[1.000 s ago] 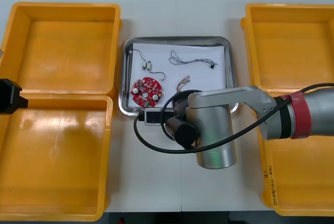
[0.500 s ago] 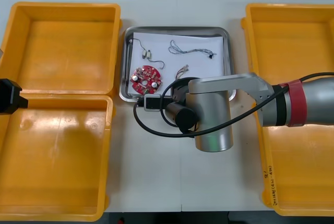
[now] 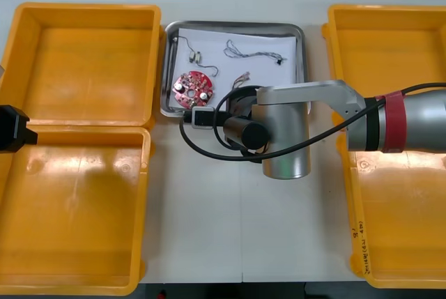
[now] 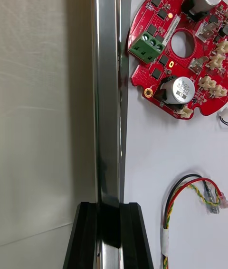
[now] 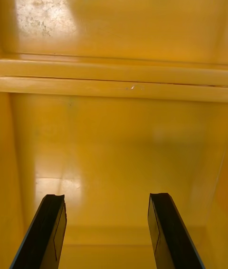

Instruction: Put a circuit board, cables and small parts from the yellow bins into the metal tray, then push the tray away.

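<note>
Here our right claw (image 4: 109, 208) is pinching the rim of the metal tray (image 4: 107, 107), a hold we are judging fit for the push; the red circuit board (image 4: 164, 62) and red and yellow cable (image 4: 166, 231) are lying inside. Our left claw (image 5: 107, 199), spread, is hovering over a yellow bin (image 5: 114, 145).

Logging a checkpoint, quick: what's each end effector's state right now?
Left end effector: open, holding nothing, over a yellow bin.
Right end effector: closed on the rim of the metal tray.
</note>
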You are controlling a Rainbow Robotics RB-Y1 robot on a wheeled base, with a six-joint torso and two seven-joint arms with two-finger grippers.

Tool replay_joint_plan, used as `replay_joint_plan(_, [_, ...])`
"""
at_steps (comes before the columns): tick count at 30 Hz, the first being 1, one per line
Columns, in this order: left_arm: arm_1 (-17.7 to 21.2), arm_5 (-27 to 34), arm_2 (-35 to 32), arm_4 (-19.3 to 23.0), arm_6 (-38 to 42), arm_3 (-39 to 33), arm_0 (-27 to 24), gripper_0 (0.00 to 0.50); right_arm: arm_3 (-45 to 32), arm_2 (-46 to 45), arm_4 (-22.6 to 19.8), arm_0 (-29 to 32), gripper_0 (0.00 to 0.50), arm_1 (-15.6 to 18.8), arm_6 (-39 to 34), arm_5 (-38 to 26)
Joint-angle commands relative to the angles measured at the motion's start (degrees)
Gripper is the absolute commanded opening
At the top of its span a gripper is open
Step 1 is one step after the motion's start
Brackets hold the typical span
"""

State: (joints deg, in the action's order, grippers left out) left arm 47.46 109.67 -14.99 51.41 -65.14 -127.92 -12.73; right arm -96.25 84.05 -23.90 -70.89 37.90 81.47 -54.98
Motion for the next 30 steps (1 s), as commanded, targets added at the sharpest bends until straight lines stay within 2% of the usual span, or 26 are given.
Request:
replay_joint_plan(1, [2.46, 0.33, -1.71, 0.36, -4.56, -1.72, 0.69, 0.500, 2.29, 1.29, 0.08, -2.23, 0.000, 1.21, 0.45, 0.49])
replay_joint_plan(13, [2.46, 0.33, -1.71, 0.36, -4.56, -1.72, 0.69, 0.500, 7.74, 1.29, -0.10, -3.11, 0.000, 1.39, 0.97, 2.24])
replay_joint_plan(21, [2.46, 0.33, -1.71, 0.36, -4.56, -1.72, 0.69, 0.500, 12.05, 1.29, -0.10, -4.08, 0.000, -0.19, 1.85, 4.35])
replay_joint_plan(30, [2.46, 0.33, -1.71, 0.36, -4.56, -1.72, 0.69, 0.500, 13.37, 1.29, -0.10, -4.69, 0.000, -0.54, 2.03, 7.43])
